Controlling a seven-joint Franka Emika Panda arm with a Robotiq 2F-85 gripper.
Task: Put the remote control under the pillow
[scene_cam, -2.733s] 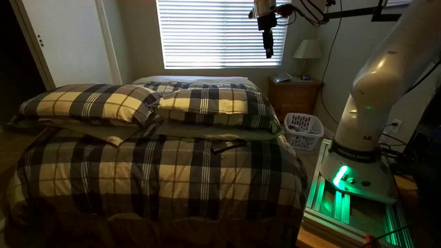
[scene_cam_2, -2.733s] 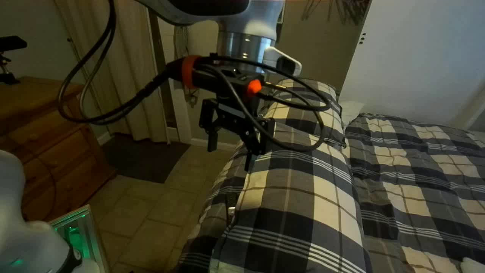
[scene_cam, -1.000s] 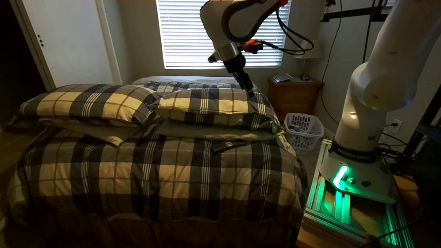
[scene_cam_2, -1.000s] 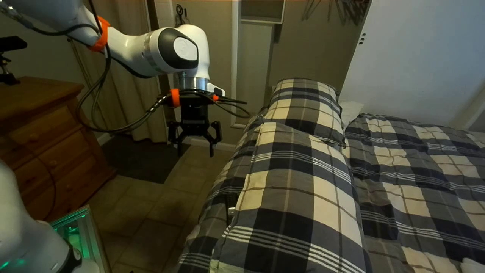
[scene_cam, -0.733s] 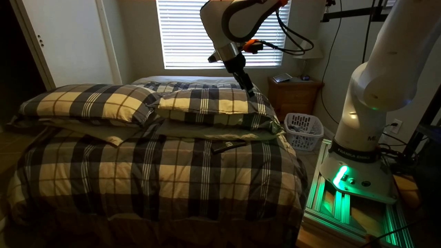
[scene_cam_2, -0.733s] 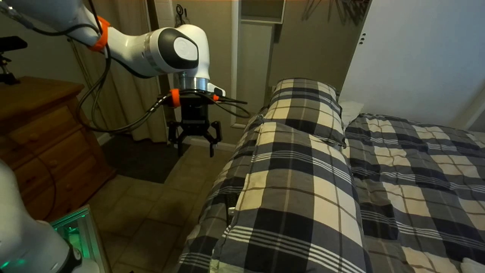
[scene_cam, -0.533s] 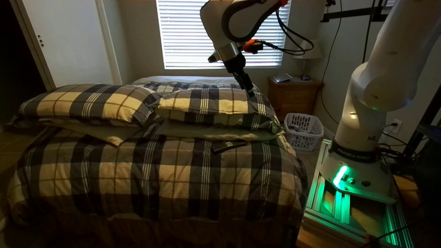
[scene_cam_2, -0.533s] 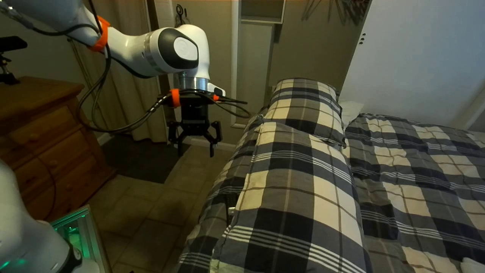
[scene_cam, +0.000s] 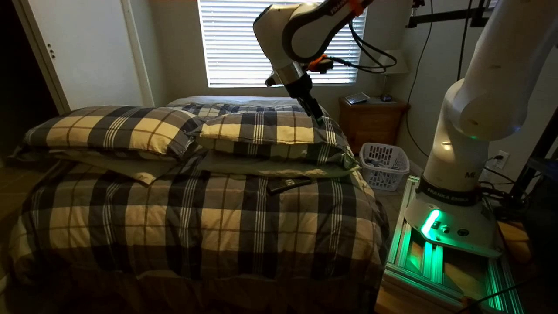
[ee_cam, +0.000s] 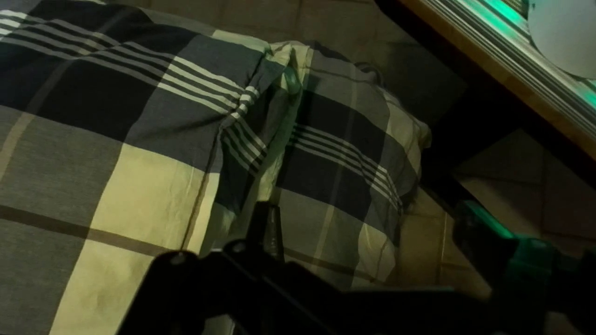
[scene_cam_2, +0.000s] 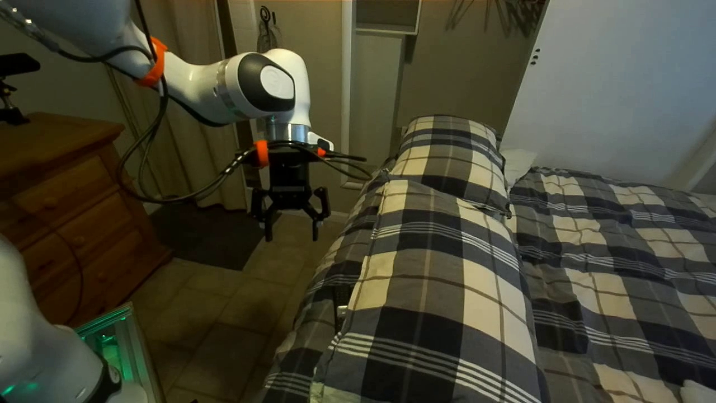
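The dark remote control (scene_cam: 288,185) lies on the plaid bedcover at the front edge of the pillow. In an exterior view the remote (scene_cam_2: 339,305) is partly hidden by that pillow. The pillow (scene_cam: 266,128) is cream-yellow and navy plaid, flatter and wide, lying on a plain green-grey layer (scene_cam: 274,166). It also shows in an exterior view (scene_cam_2: 442,280) and the wrist view (ee_cam: 107,186). My gripper (scene_cam_2: 292,235) is open and empty, apart from and above the bed, to the pillow's side. In the wrist view its spread jaws (ee_cam: 365,209) show over bedcover and floor; I cannot make out the remote there.
A puffier plaid pillow (scene_cam: 109,131) lies beside the pillow. A white laundry basket (scene_cam: 383,168) and a wooden nightstand (scene_cam: 372,122) stand beyond the bed. A wooden dresser (scene_cam_2: 72,224) stands at the side. Cables (scene_cam_2: 168,196) loop from my wrist.
Since 2.7 s ago my gripper has come down and moved away from over the pillow to its side. In the last half second it has dropped slightly. Remote and pillows have not moved.
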